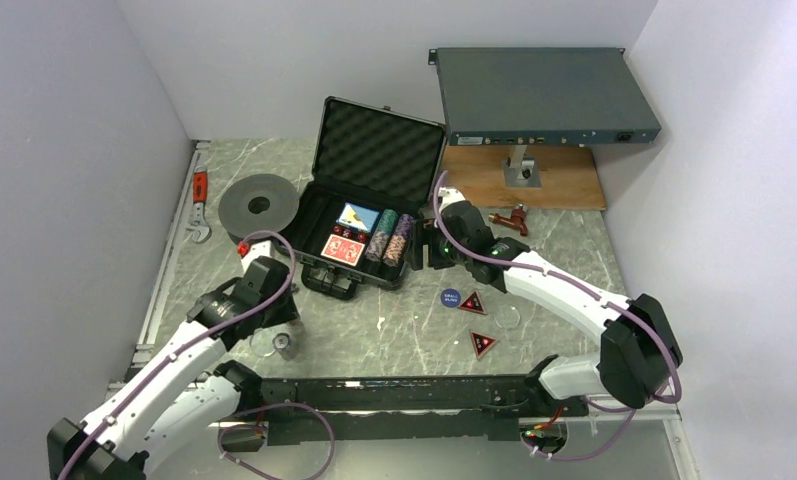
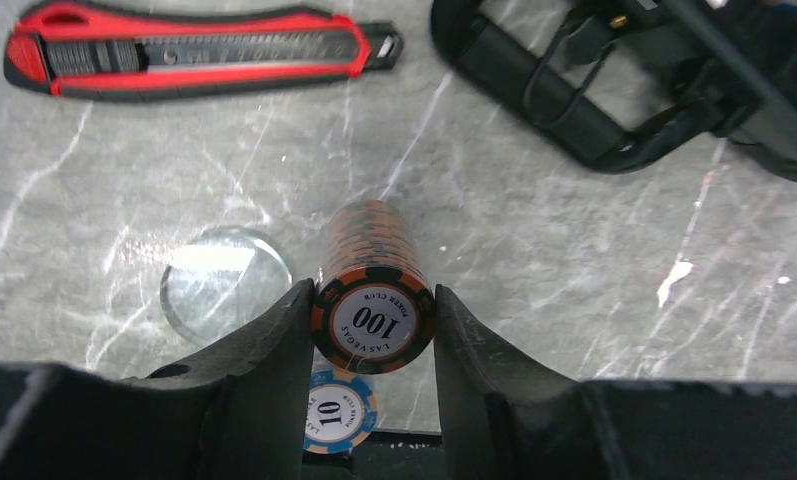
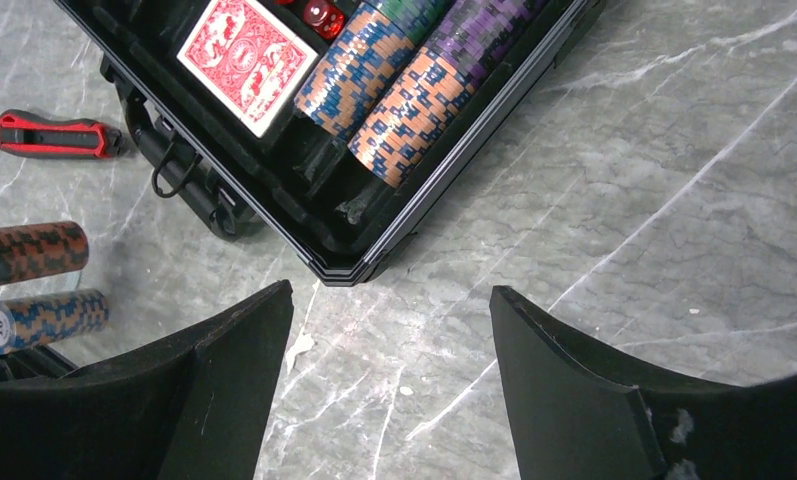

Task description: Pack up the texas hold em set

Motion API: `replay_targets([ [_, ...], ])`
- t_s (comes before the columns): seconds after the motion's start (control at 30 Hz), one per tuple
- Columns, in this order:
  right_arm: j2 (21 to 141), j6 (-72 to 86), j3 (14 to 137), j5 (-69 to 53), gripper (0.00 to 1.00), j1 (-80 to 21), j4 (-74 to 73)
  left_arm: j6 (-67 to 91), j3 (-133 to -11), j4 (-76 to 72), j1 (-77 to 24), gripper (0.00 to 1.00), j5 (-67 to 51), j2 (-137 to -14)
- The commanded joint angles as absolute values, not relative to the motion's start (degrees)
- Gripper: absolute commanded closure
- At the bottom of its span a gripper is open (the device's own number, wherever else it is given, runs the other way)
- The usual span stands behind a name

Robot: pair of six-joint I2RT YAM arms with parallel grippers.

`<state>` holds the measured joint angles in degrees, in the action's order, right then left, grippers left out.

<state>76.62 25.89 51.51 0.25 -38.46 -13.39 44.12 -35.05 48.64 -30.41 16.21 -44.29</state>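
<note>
The black briefcase [image 1: 326, 275] lies open, its foam lid [image 1: 379, 150] up. It holds a red deck [image 1: 342, 250], a blue deck [image 1: 357, 217] and striped chip stacks [image 1: 389, 238], which also show in the right wrist view [image 3: 394, 80]. My left gripper [image 2: 372, 330] is shut on an orange-black "100" chip stack [image 2: 372, 320], and a blue "10" stack [image 2: 334, 412] sits just beside it. My right gripper [image 3: 389, 330] is open and empty over bare table by the case's near right corner [image 3: 349, 270]. A blue round button [image 1: 450, 297] and two triangular markers [image 1: 472, 302] [image 1: 482, 344] lie on the table.
A red utility knife [image 2: 194, 50] and a clear disc [image 2: 224, 285] lie near my left gripper, and the case handle [image 2: 564, 110] is to its right. A dark spool [image 1: 257, 203], a wrench [image 1: 200, 205], the grey rack box [image 1: 544, 95] and a wood board [image 1: 524, 180] sit further back.
</note>
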Motion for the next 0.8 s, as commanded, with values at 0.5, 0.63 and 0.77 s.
replay_targets([
  [0.5, 66.5, 41.8, 51.7, 3.3, 0.00, -38.8, -7.1, 22.7, -40.0, 25.3, -30.6, 1.00, 0.9, -29.2],
  [0.63, 66.9, 51.1, 51.4, 1.6, 0.00, -38.8, -5.8, 21.3, -39.3, 18.6, -30.5, 1.00, -3.4, -29.1],
  [0.77, 67.4, 59.3, 49.9, -1.5, 0.00, -38.8, -2.5, 20.6, -39.5, 13.2, -30.5, 1.00, -7.8, -31.1],
])
